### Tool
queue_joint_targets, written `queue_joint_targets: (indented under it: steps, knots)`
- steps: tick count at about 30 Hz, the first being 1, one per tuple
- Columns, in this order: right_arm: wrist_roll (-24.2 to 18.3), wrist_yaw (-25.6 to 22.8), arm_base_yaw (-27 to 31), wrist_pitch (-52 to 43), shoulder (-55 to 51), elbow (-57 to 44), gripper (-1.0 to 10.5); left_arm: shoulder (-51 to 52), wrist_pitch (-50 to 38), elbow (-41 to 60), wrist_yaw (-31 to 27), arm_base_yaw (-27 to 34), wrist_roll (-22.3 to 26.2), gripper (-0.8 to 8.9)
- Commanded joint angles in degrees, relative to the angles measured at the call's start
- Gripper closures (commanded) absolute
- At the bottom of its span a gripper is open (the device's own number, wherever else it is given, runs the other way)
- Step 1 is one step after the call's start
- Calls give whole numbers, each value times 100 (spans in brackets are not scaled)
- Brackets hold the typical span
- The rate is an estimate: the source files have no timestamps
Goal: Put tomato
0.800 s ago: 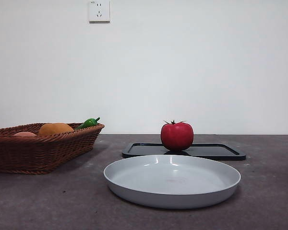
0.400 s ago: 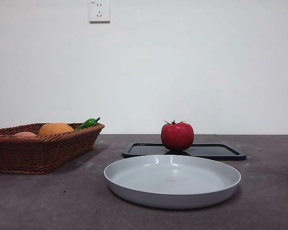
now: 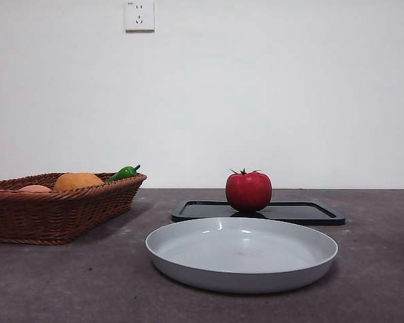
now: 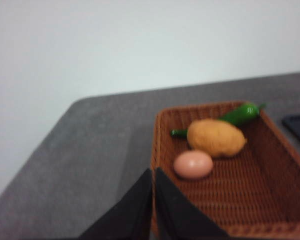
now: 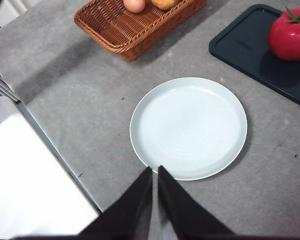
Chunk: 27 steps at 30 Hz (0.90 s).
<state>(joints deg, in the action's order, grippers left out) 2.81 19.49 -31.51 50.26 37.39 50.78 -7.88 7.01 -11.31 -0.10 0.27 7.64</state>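
We've got both claws pinched closed and empty, so grabbing the tomato [image 3: 248, 191] off the dark tray [image 3: 310, 212] beyond the plate [image 3: 242, 254] risks nudging that slick ball rolling.

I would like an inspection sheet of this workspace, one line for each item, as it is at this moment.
Surface: grey table, mottled, with small pale marks.
Job's things: tomato upright on the black tray; nothing is gripping it.
Clutter: pale plate with nothing on it, in front of the tray; wicker basket holding an orange fruit, a green pepper and an egg.
Grippers: left claw shut, short of the basket; right claw shut, short of the plate. Neither shows in the front view.
Cables: nothing seen.
Surroundings: white wall with a socket; a white panel beside the table.
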Motion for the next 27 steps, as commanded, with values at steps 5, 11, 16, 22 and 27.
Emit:
queue_joint_targets:
  steps: [5, 11, 16, 22, 27]
  knots:
    - [17, 0, -39, -74, 31, 44, 941, 501, -35, 581, -17, 13, 15, 806]
    - [17, 0, -39, -74, 31, 44, 941, 754, 74, 879, -17, 13, -125, 806]
    - [17, 2, -39, -79, 31, 44, 941, 772, 420, 929, -17, 13, -129, 806]
    - [17, 2, -39, -92, 31, 44, 941, 772, 627, 977, -22, 13, -289, 806]
    - [17, 0, -39, -92, 31, 44, 941, 772, 625, 977, -22, 13, -343, 806]
